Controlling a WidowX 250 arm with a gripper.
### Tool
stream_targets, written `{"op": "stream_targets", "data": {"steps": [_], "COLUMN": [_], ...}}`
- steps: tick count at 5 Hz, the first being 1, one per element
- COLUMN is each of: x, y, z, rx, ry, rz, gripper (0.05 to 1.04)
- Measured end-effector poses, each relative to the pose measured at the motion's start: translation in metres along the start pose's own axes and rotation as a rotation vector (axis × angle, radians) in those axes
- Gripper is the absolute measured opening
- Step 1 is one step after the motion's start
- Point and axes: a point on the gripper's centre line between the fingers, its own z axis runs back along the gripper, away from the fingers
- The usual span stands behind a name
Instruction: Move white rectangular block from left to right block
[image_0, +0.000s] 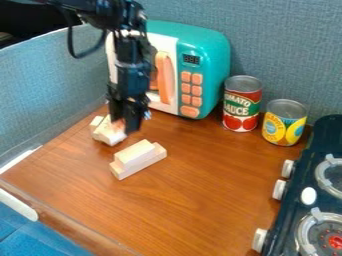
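The black gripper (127, 119) hangs down at the upper left of the table, in front of the toy microwave. Right at its lower end are pale wooden blocks (105, 132), partly hidden behind it; whether one is held I cannot tell. Nearer the camera and to the right, a pale rectangular block (134, 152) lies on top of a longer pale block (141, 165), both set at a slant.
A teal toy microwave (212, 60) stands behind the gripper. To its right are a tomato sauce can (242, 103) and a yellow can (284, 122). A dark toy stove (294, 186) lines the right edge. Grey walls bound the wooden table (200, 205) at back and left.
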Motion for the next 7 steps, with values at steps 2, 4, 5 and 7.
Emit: {"op": "stream_targets", "data": {"steps": [2, 4, 5, 7], "x": [-0.025, -0.019, -0.009, 0.007], "y": [-0.031, -0.033, -0.023, -0.016], "z": [0.006, 0.005, -0.015, -0.015], "rx": [-0.076, -0.089, -0.025, 0.056], "ry": [-0.067, -0.110, -0.090, -0.079], "rz": [-0.157, -0.135, -0.060, -0.051], "gripper": [0.553, 0.553, 0.553, 0.553]}}
